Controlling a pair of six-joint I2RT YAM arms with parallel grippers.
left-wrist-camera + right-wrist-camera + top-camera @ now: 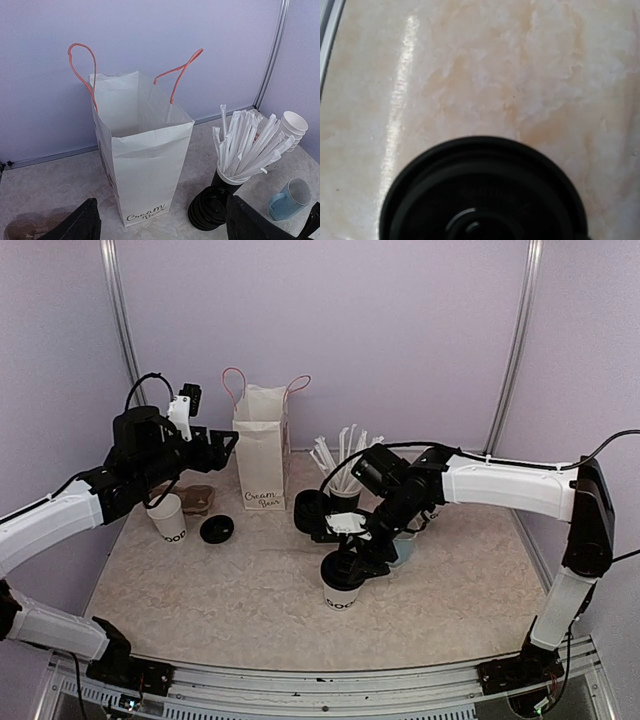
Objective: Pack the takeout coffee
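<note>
**Risks, big to small**
- Paper bag (262, 455), back edge of worktop (230, 605), left of centre. It is tall, thin-walled and stands free. A nudge from either arm cd tip it or fold the mouth shut.
- Left gripper (225, 440) hangs just beside the bag's top rim, fingers spread wide, holding nothing. The upright handles cd snag it.
- Lidded cup (342, 590), near front edge, approx centre. Right gripper (348, 552) sits directly over it.
  - Wrist view shows only the lid top and the top view is too dark, so I cannot tell if the fingers are spread or pinching.
  - If the grip lands on the lid alone, the lid cd pop off on lift and the cup drops.
  - Too hard a squeeze on the wall and the paper buckles.
- Open cup (168, 518), by left edge. It looks lidless, w/ loose lid (216, 529) lying flat just beside it. Bagged like that, any contents cd spill.

**Materials / shapes**
- Worktop: pale marbled pattern, smooth, slight sheen. Cups cd slide on it if pushed sideways.
- Bag: white matt paper, creased, rectangular section. Thin orange-pink cord handles, script print low on the front.
- Cups: white paper, tapered, black print near base.
- Lids: black plastic, round, semi-gloss, raised rim, small centre boss.
</note>
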